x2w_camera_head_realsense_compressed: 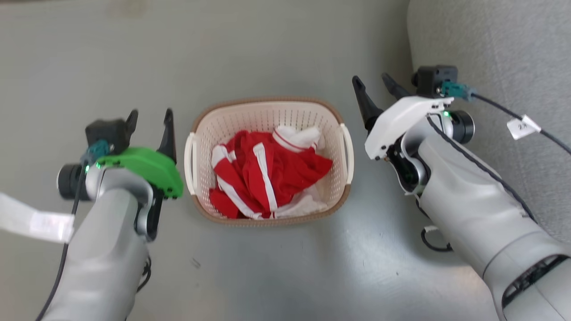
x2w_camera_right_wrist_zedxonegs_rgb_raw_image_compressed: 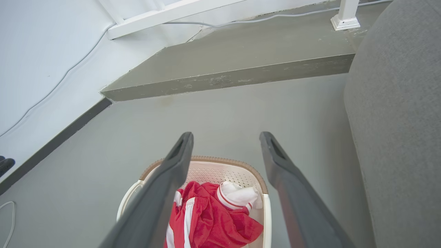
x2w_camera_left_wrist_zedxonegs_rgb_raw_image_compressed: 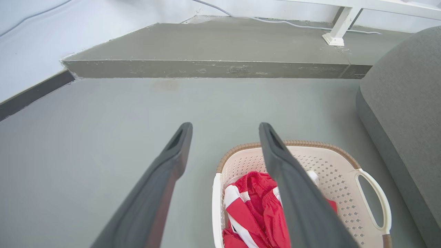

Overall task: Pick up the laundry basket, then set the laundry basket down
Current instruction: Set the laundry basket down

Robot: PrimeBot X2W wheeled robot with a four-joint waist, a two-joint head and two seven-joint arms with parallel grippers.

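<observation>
The laundry basket [x2w_camera_head_realsense_compressed: 267, 113] rests on the grey floor between my two arms, cream-white with a brown rim and white side handles. Red and white clothes [x2w_camera_head_realsense_compressed: 267, 174] lie crumpled inside it. My left gripper [x2w_camera_head_realsense_compressed: 151, 120] hovers just left of the basket's left handle, open and holding nothing. My right gripper [x2w_camera_head_realsense_compressed: 374, 87] hangs to the right of the right handle, open and empty too. In the left wrist view the basket [x2w_camera_left_wrist_zedxonegs_rgb_raw_image_compressed: 330, 165] lies low and right past the open fingers [x2w_camera_left_wrist_zedxonegs_rgb_raw_image_compressed: 175, 151]. In the right wrist view the basket [x2w_camera_right_wrist_zedxonegs_rgb_raw_image_compressed: 224, 168] shows between the spread fingers [x2w_camera_right_wrist_zedxonegs_rgb_raw_image_compressed: 275, 158].
A grey upholstered sofa [x2w_camera_head_realsense_compressed: 490, 53] stands close on the right, next to my right arm. Farther off, a raised concrete step [x2w_camera_left_wrist_zedxonegs_rgb_raw_image_compressed: 213, 67] crosses the floor, with a white post foot [x2w_camera_left_wrist_zedxonegs_rgb_raw_image_compressed: 334, 39] and a cable on it. A white wall [x2w_camera_right_wrist_zedxonegs_rgb_raw_image_compressed: 44, 51] runs along the left.
</observation>
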